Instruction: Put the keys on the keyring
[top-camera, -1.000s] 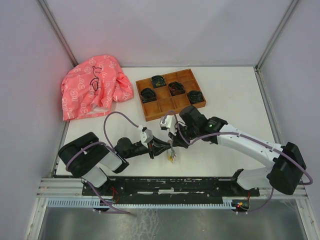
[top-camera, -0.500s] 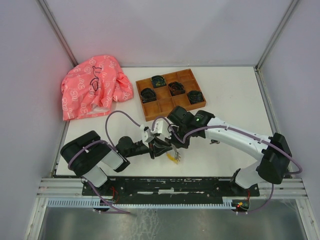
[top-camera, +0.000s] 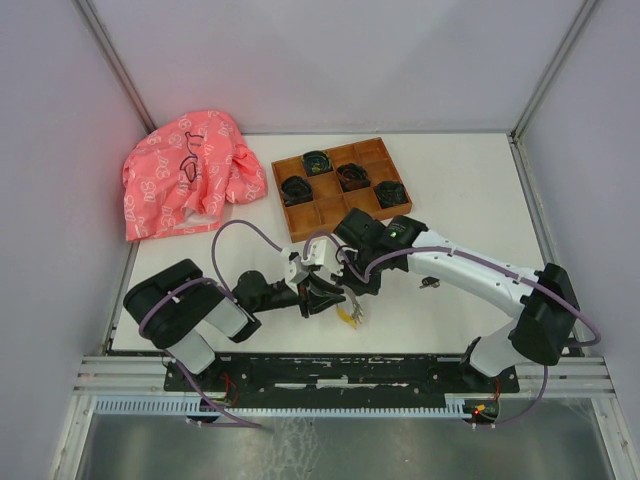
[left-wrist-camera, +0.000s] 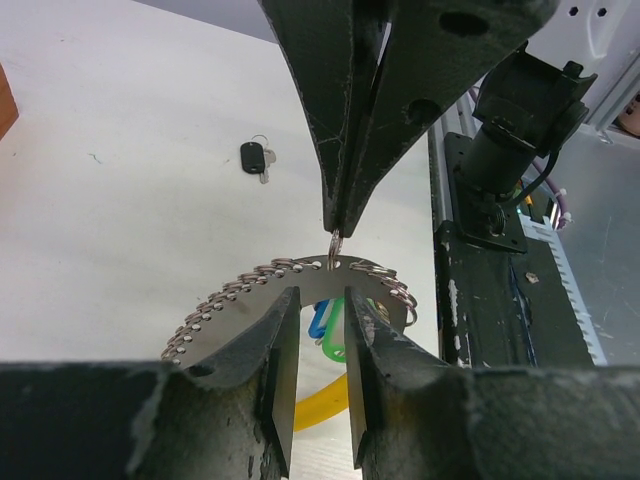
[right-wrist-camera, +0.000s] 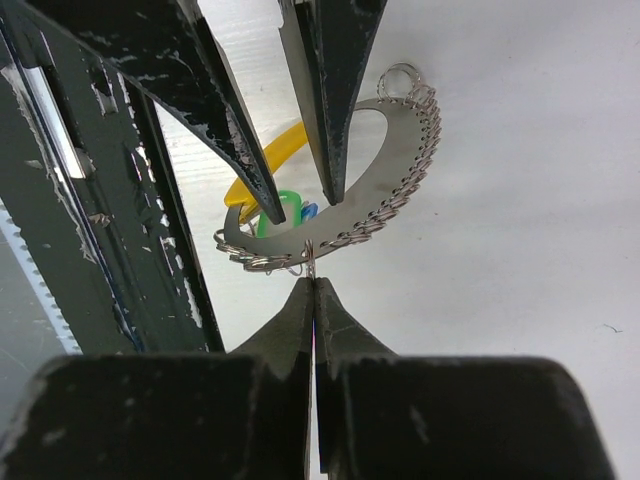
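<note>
tray (top-camera: 340, 190): on the table (top-camera: 470, 190), 12 o'clock from its middle.
cloth (top-camera: 185, 175): 10 o'clock, left of the tray, at the table's left edge.
keyring (top-camera: 351, 313): 6 o'clock, near the front edge, between both grippers.
left gripper (left-wrist-camera: 322, 300): at the keyring's 10 o'clock, both fingers on the same side of its band.
right gripper (right-wrist-camera: 313, 285): at its 12 o'clock, tips meeting on its rim.
loose key (left-wrist-camera: 254, 160): on the table, 4 o'clock, well right of the keyring.

Lighting is even and diffuse from overhead. The white worktop (top-camera: 470, 190) reads bright without burn-out, and shadows on it are soft and short. In the left wrist view the left fingers (left-wrist-camera: 275, 380) are dark and out of focus, while the keyring (left-wrist-camera: 230, 305) just beyond them is sharp. The right fingers (right-wrist-camera: 290, 340) blur in the same way in their own view, and the metal ahead of them carries a mild sheen. A reddish cast marks the wall (top-camera: 60, 150) far left of the left fingers.
</note>
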